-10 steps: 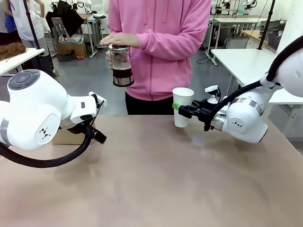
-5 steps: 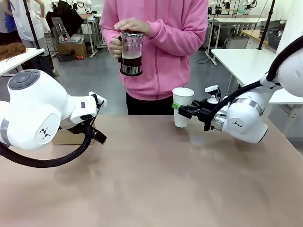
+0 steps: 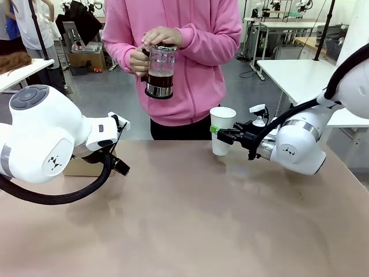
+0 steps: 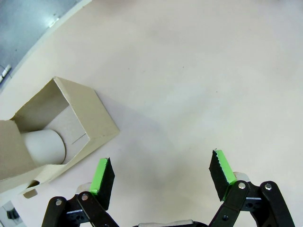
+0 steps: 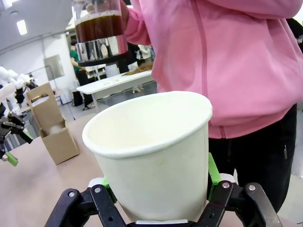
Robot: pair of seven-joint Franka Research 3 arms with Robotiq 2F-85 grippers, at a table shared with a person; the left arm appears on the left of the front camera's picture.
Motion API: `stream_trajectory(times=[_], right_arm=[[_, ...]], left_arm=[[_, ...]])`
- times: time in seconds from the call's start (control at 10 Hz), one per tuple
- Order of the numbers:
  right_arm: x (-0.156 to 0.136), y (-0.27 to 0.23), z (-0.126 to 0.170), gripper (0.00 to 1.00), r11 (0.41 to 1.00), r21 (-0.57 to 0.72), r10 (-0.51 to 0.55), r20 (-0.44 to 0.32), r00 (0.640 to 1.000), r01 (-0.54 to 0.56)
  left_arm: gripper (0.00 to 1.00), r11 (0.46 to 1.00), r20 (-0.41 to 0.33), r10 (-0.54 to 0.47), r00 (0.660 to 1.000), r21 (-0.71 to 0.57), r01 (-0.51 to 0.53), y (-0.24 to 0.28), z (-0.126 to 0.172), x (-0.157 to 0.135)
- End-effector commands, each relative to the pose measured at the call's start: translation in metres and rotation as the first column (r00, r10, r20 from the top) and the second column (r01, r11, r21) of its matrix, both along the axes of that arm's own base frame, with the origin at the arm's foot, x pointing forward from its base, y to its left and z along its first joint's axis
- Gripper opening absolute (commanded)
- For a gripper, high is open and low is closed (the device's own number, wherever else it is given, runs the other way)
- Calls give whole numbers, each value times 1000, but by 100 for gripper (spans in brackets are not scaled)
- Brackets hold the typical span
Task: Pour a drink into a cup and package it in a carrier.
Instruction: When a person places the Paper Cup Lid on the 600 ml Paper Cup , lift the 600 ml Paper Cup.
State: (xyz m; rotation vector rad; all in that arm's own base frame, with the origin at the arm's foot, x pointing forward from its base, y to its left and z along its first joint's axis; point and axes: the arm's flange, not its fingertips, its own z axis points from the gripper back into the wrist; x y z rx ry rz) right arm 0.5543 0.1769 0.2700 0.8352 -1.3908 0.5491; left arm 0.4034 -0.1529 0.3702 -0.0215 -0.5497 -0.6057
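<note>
The right hand grips a white paper cup near the surface's far edge. The left hand gapes empty beside the cardboard carrier. A person holds up a glass press jug of dark drink.

The middle and 6 o'clock stretch of the worktop is lying bare, leaving a wide lane between the arms. At 9 o'clock the left arm is bulking in front of the carrier, blocking it from the near side. The left tool is gaping over bare worktop, with the carrier just beside it. At 1 o'clock the right tool is clamping the cup, whose mouth is standing unobstructed. The person is holding the jug high at 12 o'clock, at the cup's 10 o'clock.
</note>
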Motion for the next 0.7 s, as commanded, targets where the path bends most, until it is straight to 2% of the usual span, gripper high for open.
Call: stream_trajectory(times=[0.0,0.6], right_arm=[[0,4,1,80,1000,5,-14,-1,1000,14],[0,4,1,80,1000,5,-14,-1,1000,14]], left_arm=[[100,1000,0,0,1000,-3,0,1,0,0],[100,1000,0,0,1000,-3,0,1,0,0]])
